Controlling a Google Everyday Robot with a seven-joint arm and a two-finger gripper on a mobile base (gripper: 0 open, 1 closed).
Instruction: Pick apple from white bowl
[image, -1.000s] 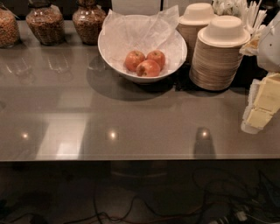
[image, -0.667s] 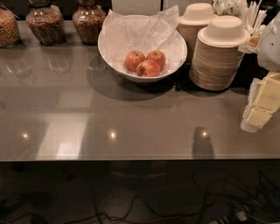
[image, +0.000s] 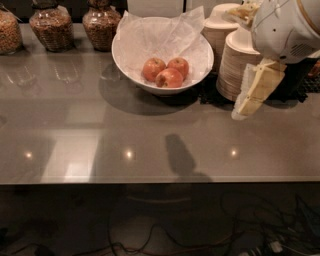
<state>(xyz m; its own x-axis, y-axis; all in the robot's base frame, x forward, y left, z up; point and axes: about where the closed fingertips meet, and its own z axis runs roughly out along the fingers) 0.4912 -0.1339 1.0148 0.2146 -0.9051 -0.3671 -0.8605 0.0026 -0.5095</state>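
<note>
A wide glossy white bowl (image: 131, 67) with crinkled white paper lining stands on the grey counter at the back middle. Three red-orange apples (image: 169, 78) lie together in its middle. My gripper (image: 252, 95) hangs at the right, in front of the stacked beige bowls, to the right of the white bowl and above the counter. It is apart from the bowl and holds nothing that I can see. The white arm housing (image: 285, 27) is above it at the top right.
Stacks of beige disposable bowls (image: 231, 70) stand right of the white bowl. Three glass jars of grains (image: 50, 27) line the back left. The counter's front edge (image: 150, 181) runs across below, with cables on the floor.
My arm and gripper have moved in from the right edge toward the left and up, now in front of the beige bowl stacks. The bowl and apples have not moved.
</note>
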